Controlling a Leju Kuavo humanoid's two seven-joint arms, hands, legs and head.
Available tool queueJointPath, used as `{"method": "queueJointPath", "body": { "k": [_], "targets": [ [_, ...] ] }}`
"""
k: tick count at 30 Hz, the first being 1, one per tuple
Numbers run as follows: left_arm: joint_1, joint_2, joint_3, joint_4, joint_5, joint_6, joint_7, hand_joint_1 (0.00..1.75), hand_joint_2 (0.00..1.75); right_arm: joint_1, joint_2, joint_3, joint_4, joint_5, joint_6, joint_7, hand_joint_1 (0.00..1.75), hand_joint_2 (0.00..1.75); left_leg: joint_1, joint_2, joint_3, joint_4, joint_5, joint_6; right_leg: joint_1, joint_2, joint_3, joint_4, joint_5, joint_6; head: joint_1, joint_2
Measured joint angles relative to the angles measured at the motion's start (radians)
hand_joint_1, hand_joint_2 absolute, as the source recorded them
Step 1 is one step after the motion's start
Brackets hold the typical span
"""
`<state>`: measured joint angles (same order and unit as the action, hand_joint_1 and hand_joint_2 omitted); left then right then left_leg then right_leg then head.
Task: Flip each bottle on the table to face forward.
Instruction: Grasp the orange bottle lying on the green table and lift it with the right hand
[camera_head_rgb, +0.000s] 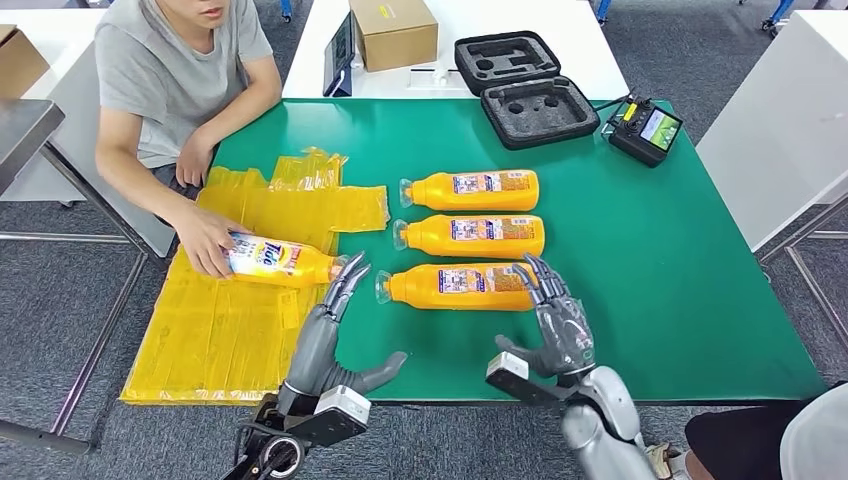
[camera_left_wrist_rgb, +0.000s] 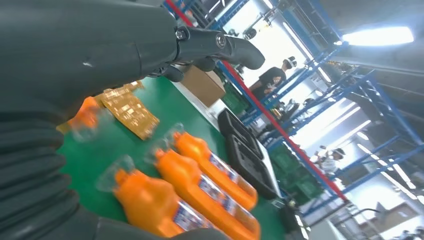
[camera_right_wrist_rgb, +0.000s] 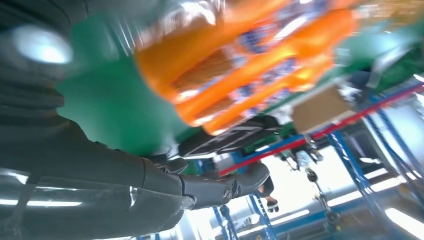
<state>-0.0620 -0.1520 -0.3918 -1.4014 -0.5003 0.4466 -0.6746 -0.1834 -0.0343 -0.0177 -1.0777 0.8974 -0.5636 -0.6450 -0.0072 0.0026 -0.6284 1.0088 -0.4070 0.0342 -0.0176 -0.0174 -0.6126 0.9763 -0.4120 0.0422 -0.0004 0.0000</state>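
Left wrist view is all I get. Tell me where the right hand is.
Observer: The right hand is spread open at the base end of the nearest bottle, fingertips over it, not gripping.
Operator: Report that blurry orange thing near the yellow bags.
Observer: It's a fourth bottle, lying on the yellow bags, colourful label up; a person's hand rests on its base end.
Operator: Now place my left hand.
Observer: The left hand is open and holds nothing, fingertips by the fourth bottle's cap.
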Motion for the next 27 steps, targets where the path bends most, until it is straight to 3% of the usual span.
{"method": "queueJointPath", "body": {
  "k": [11, 27],
  "targets": [
    [-0.082, -0.039, -0.049, 0.079, 0.067, 0.008, -0.021, 0.00, 1.75, -0.198, -0.072, 0.014, 0.317, 0.158, -0.023, 0.086, 0.00, 1.75, 0.000, 0.000, 0.000, 0.000, 0.000, 0.000, 0.000, 0.000, 0.000, 0.000, 0.000, 0.000, 0.000, 0.000],
    [-0.158, -0.021, -0.165, 0.153, 0.160, 0.088, -0.024, 0.00, 1.75, -0.269, -0.082, 0.057, 0.475, 0.199, -0.045, 0.076, 0.00, 1.75, 0.000, 0.000, 0.000, 0.000, 0.000, 0.000, 0.000, 0.000, 0.000, 0.000, 0.000, 0.000, 0.000, 0.000]
  ]
}}
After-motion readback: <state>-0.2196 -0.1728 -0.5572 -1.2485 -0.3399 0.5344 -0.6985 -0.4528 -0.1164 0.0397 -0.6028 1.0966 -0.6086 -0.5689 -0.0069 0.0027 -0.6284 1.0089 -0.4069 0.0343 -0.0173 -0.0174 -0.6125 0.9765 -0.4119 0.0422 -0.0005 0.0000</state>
